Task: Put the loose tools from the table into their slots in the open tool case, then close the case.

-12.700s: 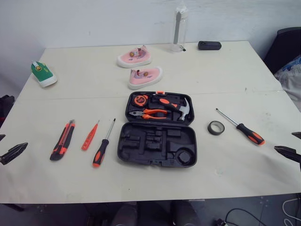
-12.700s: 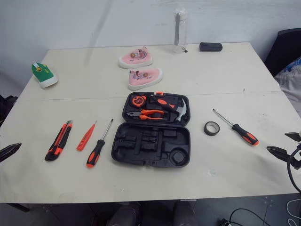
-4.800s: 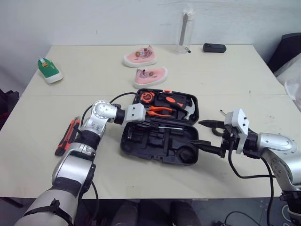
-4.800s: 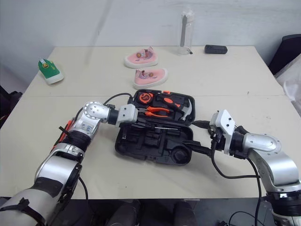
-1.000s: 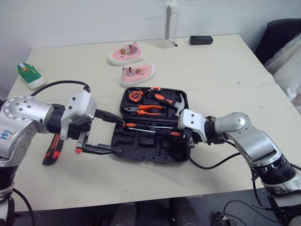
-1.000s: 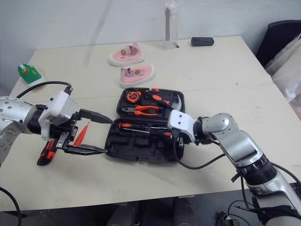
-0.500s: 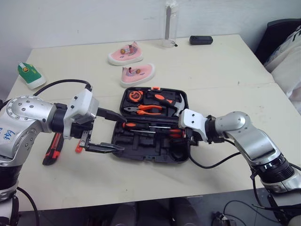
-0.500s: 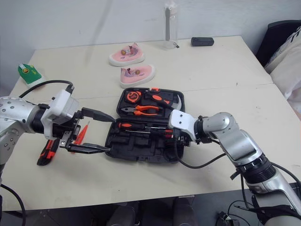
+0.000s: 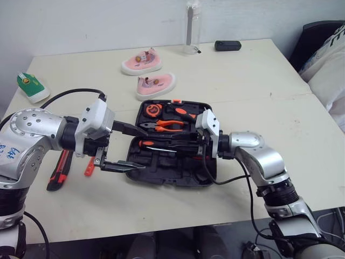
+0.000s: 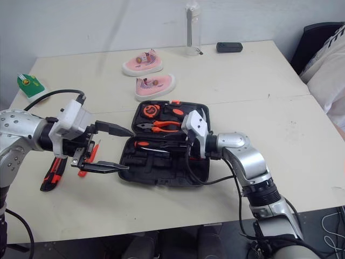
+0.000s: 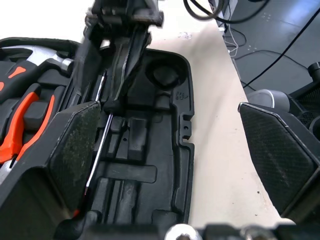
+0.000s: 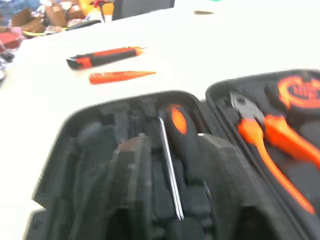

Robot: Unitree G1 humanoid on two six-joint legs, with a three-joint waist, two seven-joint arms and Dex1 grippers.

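Looking down through the head cameras, I saw the open tool case (image 9: 167, 179) at the middle of the frame on the table (image 9: 253, 91). Its lid half, toward the top of the frame, held the tape measure (image 9: 153, 111), the pliers (image 9: 170, 125) and the hammer (image 9: 182, 113). Its tray half, toward the bottom, held a screwdriver (image 9: 146, 143) with its orange handle at the tray's left end. A second screwdriver (image 12: 170, 170) lay beside it, shaft pointing the opposite way.

The right end effector (image 9: 194, 145) reached in from the right of the frame and sat low over the tray, at the second screwdriver's handle; whether it gripped that handle I could not tell. The left end effector (image 9: 136, 149) hung at the left edge of the case, spread wide and empty.

Loose tools lay on the table at the left of the frame. An orange tester pen (image 9: 89, 167) was partly hidden behind the left end effector, and a utility knife (image 9: 58, 171) lay further left.

In the upper frame stood a pink shoe (image 9: 141, 61), a second pink shoe (image 9: 156, 83), a green shoe (image 9: 29, 87), a clear bottle (image 9: 192, 27) and a small black device (image 9: 226, 45).
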